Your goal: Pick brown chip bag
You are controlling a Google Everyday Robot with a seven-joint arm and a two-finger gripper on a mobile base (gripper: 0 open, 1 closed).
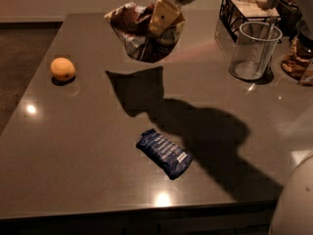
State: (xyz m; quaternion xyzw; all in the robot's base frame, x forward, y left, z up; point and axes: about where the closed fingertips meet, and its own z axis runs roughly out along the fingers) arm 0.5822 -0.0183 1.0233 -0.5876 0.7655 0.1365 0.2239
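The brown chip bag (134,31), wrinkly dark brown with cream foil, hangs in the air above the far middle of the table. My gripper (164,17) is shut on its upper right part and holds it well above the tabletop; the arm goes out of the top of the view. The bag's shadow lies on the table below it. The smaller dark blue packet (164,152) lies flat near the front middle of the table.
An orange fruit (62,68) sits at the table's left side. A clear plastic cup (254,50) stands at the back right, with a black wire basket (244,11) behind it and more snack items (299,58) at the right edge. The grey table (73,146) ends close in front.
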